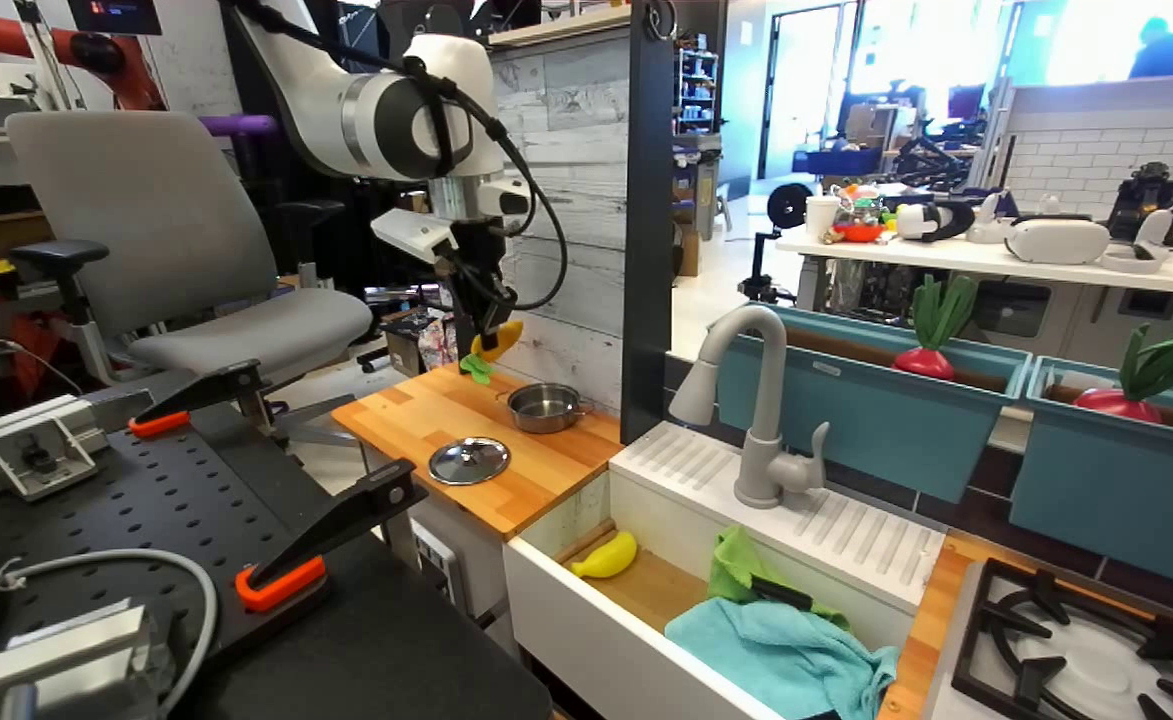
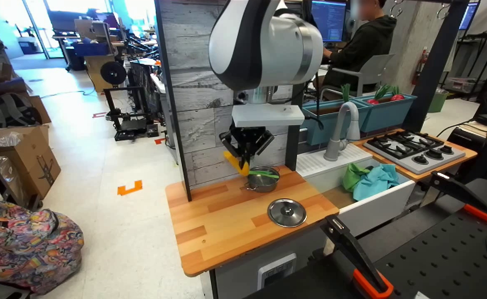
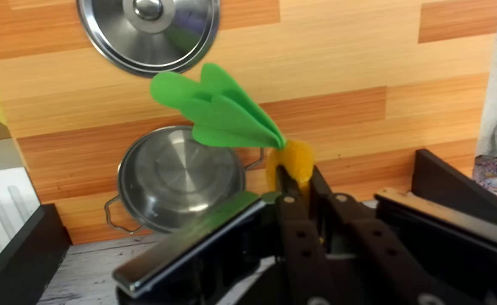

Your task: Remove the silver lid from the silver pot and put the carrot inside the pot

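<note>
In both exterior views, the green-topped orange carrot [image 1: 496,344] hangs tilted, left of the open silver pot [image 1: 544,414]; the silver lid [image 1: 469,461] lies flat, nearer.

Both exterior views look down from farther back and share the surface [image 2: 226,228], sink [image 1: 571,625] and tap [image 1: 768,400]. The wrist view looks down close up, pot [image 3: 176,167] at left, pincer [image 3: 301,180] at the bottom.

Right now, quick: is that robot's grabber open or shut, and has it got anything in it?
Gripper: closed, holding the carrot by its orange body.
</note>
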Tool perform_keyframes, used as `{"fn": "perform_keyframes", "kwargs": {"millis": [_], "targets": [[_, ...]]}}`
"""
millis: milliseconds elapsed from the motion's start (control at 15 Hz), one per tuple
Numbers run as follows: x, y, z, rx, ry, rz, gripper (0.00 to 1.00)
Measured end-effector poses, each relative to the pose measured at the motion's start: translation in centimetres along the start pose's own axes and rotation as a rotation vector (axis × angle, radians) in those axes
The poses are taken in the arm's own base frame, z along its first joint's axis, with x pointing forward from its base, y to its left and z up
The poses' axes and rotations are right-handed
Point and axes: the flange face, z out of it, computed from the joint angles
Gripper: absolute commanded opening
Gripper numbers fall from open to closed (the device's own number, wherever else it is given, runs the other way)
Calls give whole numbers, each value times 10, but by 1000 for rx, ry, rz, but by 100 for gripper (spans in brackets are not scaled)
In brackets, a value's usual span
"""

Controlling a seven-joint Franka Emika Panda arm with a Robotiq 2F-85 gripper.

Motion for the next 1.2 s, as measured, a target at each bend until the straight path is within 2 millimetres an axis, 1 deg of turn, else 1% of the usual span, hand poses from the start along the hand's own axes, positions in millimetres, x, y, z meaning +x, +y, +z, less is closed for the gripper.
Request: {"fn": "perform_keyframes", "kwargs": {"millis": [133, 400, 600, 867, 1200], "targets": [[8, 19, -4, 1, 13, 16, 2], [18, 54, -6, 0, 19, 62, 2], [24, 74, -2, -2, 20, 86, 2], [29, 87, 17, -11, 13, 104, 2], [28, 93, 47, -21, -9, 109, 2]]}}
